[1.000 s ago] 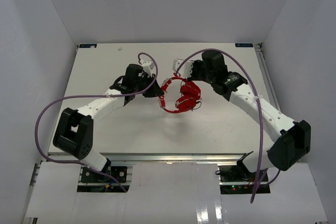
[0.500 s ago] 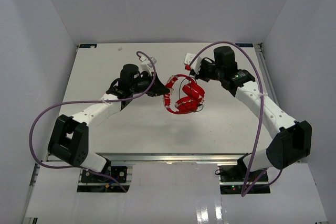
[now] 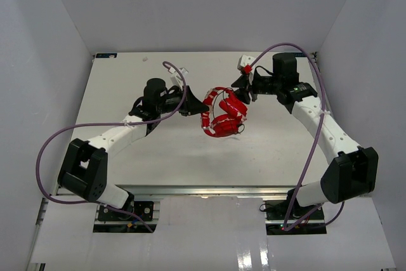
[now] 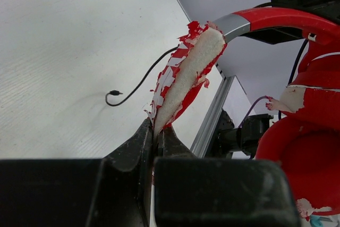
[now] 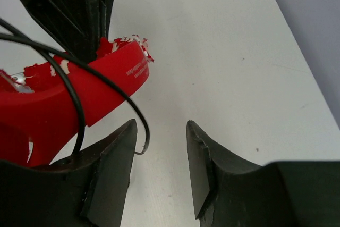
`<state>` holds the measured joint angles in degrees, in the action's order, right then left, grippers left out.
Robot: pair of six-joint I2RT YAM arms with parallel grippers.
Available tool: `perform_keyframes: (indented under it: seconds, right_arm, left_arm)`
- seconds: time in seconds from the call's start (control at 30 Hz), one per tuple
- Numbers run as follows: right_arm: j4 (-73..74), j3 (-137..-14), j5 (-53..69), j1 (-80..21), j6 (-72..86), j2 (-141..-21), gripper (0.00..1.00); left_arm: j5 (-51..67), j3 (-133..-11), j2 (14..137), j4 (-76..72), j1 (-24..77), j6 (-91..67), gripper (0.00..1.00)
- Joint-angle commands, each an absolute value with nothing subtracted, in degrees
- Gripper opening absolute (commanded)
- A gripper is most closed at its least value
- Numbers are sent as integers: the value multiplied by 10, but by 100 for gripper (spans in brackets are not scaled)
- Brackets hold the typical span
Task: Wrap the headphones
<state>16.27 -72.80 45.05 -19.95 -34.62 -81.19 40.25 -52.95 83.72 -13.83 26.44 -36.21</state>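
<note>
The red headphones [image 3: 223, 115] hang just above the table's middle, earcups folded together, thin black cord [image 3: 219, 105] looped around them. My left gripper [image 3: 195, 103] is shut on the worn, white-padded middle of the headband [image 4: 183, 73]. In the left wrist view the cord [image 4: 139, 82] curves down to a plug tip hanging above the table. My right gripper [image 3: 244, 84] is open, just right of the headphones. In the right wrist view the cord [image 5: 77, 104] crosses the red headband [image 5: 101, 86], and its loose end lies beside my left finger [image 5: 109, 168], not clamped.
White walls enclose the table [image 3: 158, 150] on three sides. A metal rail [image 3: 316, 84] runs along the right edge. Purple arm cables [image 3: 54, 138] loop over both arms. The left gripper's black body [image 5: 74, 3] sits close in front of the right gripper.
My right gripper has turned beside the headphones and now stands open. The left gripper has kept its hold on the headband and shifted the headphones slightly right.
</note>
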Motion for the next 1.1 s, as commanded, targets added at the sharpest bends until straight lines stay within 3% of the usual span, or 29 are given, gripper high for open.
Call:
perform_keyframes:
  seconds: [0.0,0.4,0.57,0.7,1.07]
  right_arm:
    - [99,-705,563,-185,-262,-818,55]
    - [-133,-592,606,-184,-63,-829,89]
    - [-288,-551,628,-185,94,-855,96]
    - [-403,-536,635,-188,169,-875,98]
    - [-326,-551,610,-208,25,-902,100]
  left_arm:
    - [401,-566,782,-151,266,-382,0]
    - [322,-648,739,-43,266,-367,0]
    - [321,-665,739,-48,266,-386,0]
    - [319,-675,743,-53,266,-398,0]
    - [308,-689,746,-71,266,-434,0]
